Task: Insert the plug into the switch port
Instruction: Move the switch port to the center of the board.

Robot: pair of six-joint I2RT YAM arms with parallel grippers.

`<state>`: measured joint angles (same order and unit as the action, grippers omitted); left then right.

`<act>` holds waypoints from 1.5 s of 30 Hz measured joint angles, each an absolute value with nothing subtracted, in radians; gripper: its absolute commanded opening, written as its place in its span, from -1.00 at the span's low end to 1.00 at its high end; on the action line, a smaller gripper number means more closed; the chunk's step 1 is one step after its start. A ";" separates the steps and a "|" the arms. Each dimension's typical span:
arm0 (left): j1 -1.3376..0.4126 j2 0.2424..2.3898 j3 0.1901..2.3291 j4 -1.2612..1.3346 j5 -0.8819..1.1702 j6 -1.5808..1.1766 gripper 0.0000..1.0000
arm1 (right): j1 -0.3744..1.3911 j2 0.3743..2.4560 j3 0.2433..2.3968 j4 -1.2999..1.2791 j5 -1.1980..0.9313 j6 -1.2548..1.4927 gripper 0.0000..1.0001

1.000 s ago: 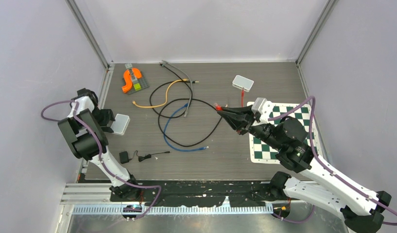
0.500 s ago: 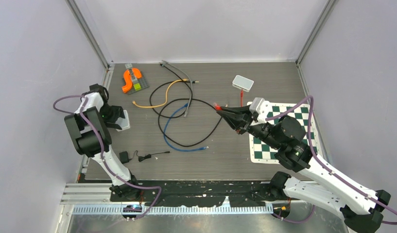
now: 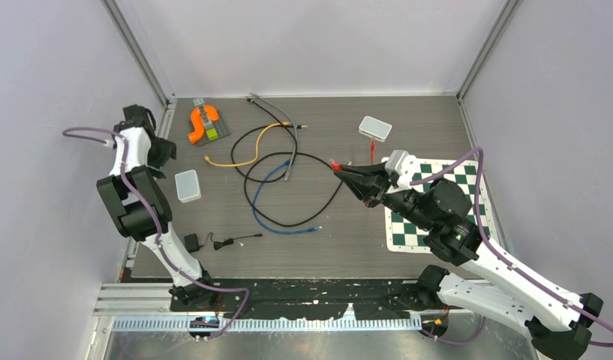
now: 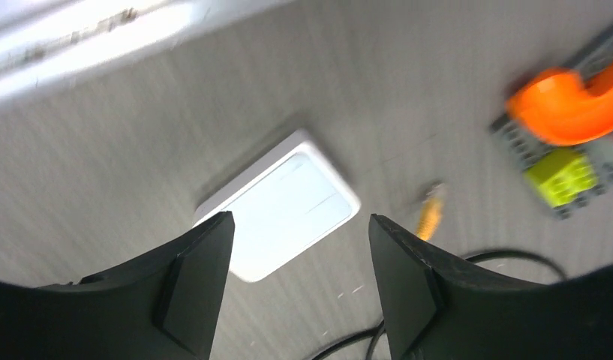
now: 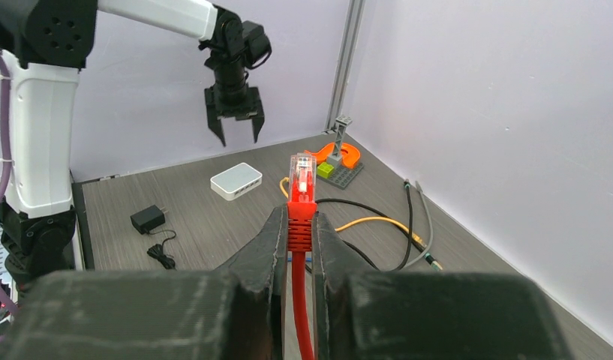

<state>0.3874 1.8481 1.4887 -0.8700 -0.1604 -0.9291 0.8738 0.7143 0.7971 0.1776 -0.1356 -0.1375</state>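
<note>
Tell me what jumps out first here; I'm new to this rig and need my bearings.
The red plug pokes from the shut jaws of the right gripper over mid-table. At the left side, the left gripper hangs open, raised near the white switch lying flat. Loose cables sprawl between them.

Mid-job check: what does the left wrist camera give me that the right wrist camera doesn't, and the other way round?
Only the left wrist view: the switch seen from above, its flat top framed between the fingers of the open left gripper, with its ports out of sight.
Only the right wrist view: the red plug clamped upright in the shut right gripper, the black power adapter, and the left gripper hanging open, clear of the switch.
Both: the switch, the orange curved piece and the orange cable.
</note>
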 measured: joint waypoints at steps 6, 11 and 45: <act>0.391 2.008 1.735 -0.884 -0.174 -0.831 0.36 | 0.874 0.726 0.799 0.178 -0.135 -0.136 -0.90; 0.393 2.101 1.745 -0.918 -0.147 -0.833 0.26 | 0.874 0.749 0.800 0.178 -0.136 -0.136 -0.89; 0.339 1.898 1.324 -0.833 -0.036 -1.050 0.21 | 0.874 0.700 0.833 0.155 -0.141 -0.162 -0.90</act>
<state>0.3393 1.8977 1.3235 -0.8326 -0.0360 -1.0500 0.8738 0.6998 0.8326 0.1555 -0.1406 -0.1616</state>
